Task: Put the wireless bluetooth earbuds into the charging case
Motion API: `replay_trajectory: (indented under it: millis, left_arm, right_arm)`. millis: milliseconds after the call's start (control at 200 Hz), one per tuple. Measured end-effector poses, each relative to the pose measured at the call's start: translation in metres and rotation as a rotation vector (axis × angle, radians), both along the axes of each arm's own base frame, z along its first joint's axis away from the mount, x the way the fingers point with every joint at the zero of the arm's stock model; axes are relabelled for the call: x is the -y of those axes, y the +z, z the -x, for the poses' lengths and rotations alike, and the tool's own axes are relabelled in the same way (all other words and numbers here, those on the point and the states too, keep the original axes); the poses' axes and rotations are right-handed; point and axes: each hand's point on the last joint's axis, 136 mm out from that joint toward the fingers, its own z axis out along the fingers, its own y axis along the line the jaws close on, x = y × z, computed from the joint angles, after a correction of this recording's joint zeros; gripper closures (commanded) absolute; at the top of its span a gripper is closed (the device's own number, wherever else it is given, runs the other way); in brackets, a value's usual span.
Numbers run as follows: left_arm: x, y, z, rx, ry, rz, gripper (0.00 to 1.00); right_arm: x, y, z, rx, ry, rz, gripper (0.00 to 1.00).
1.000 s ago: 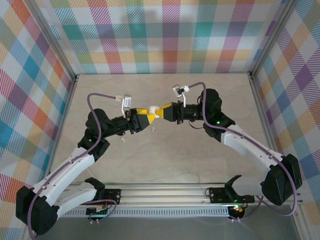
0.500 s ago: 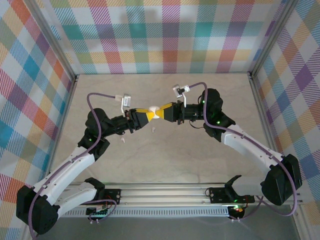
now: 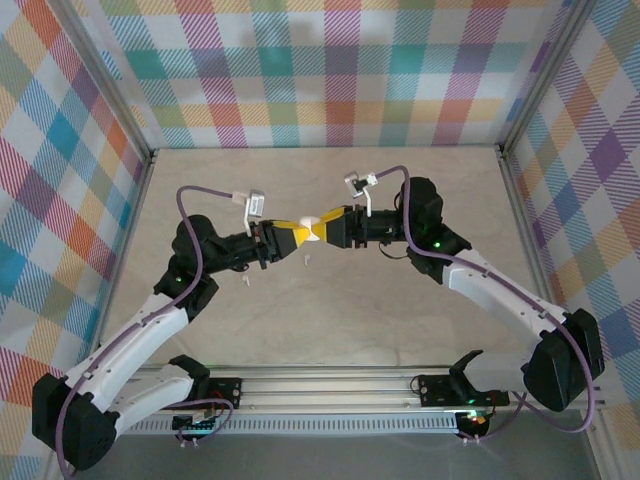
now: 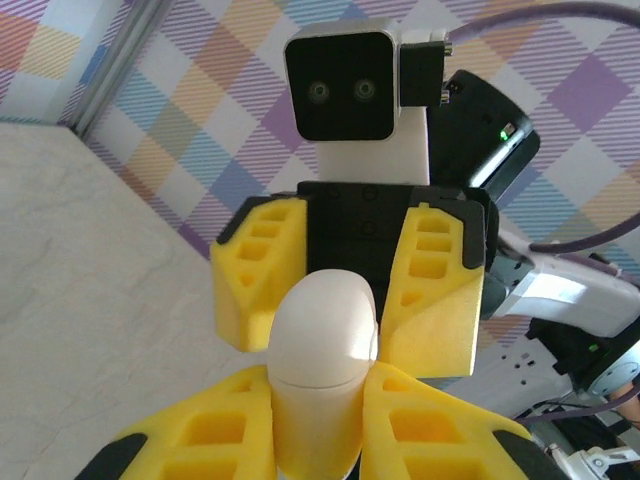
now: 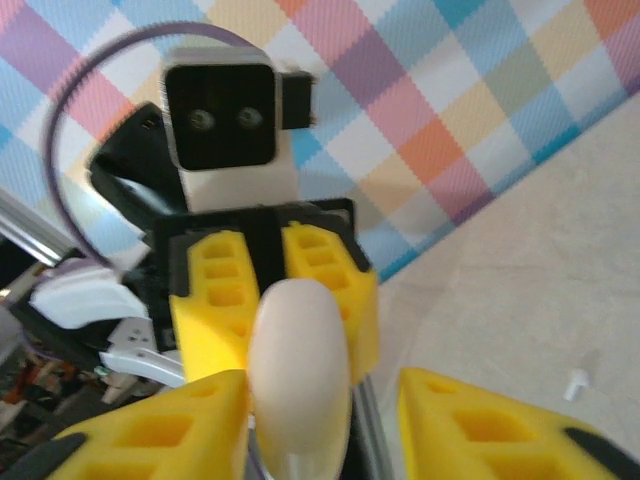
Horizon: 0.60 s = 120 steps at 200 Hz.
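Over the last second the joined pair of grippers is seen to have stayed in place over the pale, marbled table (image 3: 400, 310), and little has altered. The smooth white egg-shaped charging case (image 4: 322, 340) is held clear of the table between them. It is clamped at its lower end by the yellow fingers (image 4: 215, 440) of the left gripper (image 3: 296, 234). The fingers of the right gripper (image 3: 330, 226) are set around its lid end but are parted, with a gap visible beside one of them in the right wrist view. A closed seam is seen around the case, so the lid is judged not yet lifted and no earbud inserted.

One case is counted. Two tiny white stemmed earbuds are counted on the table: one white earbud (image 3: 308, 259) lies just nearward of the grippers, and a second white earbud (image 3: 244, 281) lies beside the left arm. No black earbuds can be made out.
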Motion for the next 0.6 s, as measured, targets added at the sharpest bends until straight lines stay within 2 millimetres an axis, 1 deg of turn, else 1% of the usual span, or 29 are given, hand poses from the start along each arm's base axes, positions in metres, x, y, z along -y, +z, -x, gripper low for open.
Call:
replay_trajectory:
  millis: [75,125,285,375,480,600]
  left_arm:
    - [-0.005,-0.003,0.005,0.035,0.015,-0.039,1.0]
    - [-0.009,-0.004,0.01,0.07,0.027,-0.065,1.0]
    - [-0.019,-0.006,0.023,0.193,0.044,-0.142,1.0]
    - [-0.023,-0.012,0.027,0.253,0.047,-0.195,1.0]
    - [-0.026,-0.015,0.033,0.323,0.047,-0.234,1.0]
    - [-0.029,-0.015,0.038,0.384,0.044,-0.261,1.0]
  right_arm:
    - [0.003,-0.004,0.0,-0.004,-0.019,0.037,0.48]
    - [0.004,-0.001,0.001,0.005,-0.024,0.054,0.48]
    - [0.007,0.02,0.007,0.068,-0.004,0.069,0.45]
    - [0.008,0.025,0.016,0.091,0.04,0.067,0.43]
    - [0.007,0.023,0.027,0.092,0.098,0.079,0.4]
    - [-0.002,0.018,0.041,0.116,0.16,0.109,0.36]
